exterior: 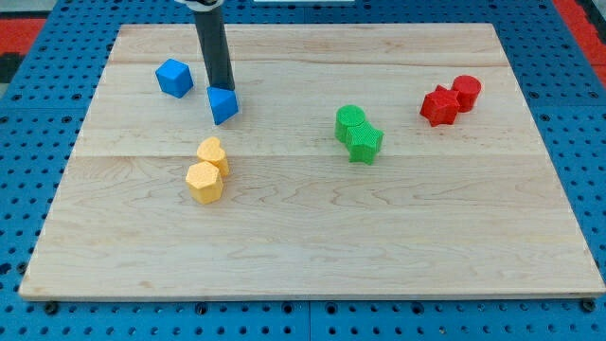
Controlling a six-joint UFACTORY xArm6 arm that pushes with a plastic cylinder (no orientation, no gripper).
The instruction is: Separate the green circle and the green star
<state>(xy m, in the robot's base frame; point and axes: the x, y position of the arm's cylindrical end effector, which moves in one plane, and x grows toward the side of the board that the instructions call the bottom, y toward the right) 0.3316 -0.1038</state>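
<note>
**Tool at the blue blocks, green pair touching**

The tool is a plain dark rod, no jaws, so there is no opening to report and it holds nothing. It comes down from the view's top, left of centre. My tip (221, 87) sits at the upper edge of the blue triangular block (223, 104) and looks to be touching it, or just behind it (the exact contact line is hidden by the block's top face). The blue cube (174, 78) lies near the tip, toward the view's left, apart from the rod.

Task blocks: the green circle (349, 120) and the green star (365, 142) sit right of centre on the tabletop (312, 237), touching each other, the circle toward the view's top-left of the star. Both are well apart from the tip, toward the view's right.

Other blocks: two yellow blocks left of centre, touching, the yellow hexagon (204, 182) toward the view's bottom and the other yellow block (212, 153) (shape unclear) just above it. At the view's upper right, the red star (439, 106) touches the red cylinder (466, 91).

The tabletop is a light wooden board resting on a blue perforated base (28, 142). No brand, label or readable writing shows anywhere.
</note>
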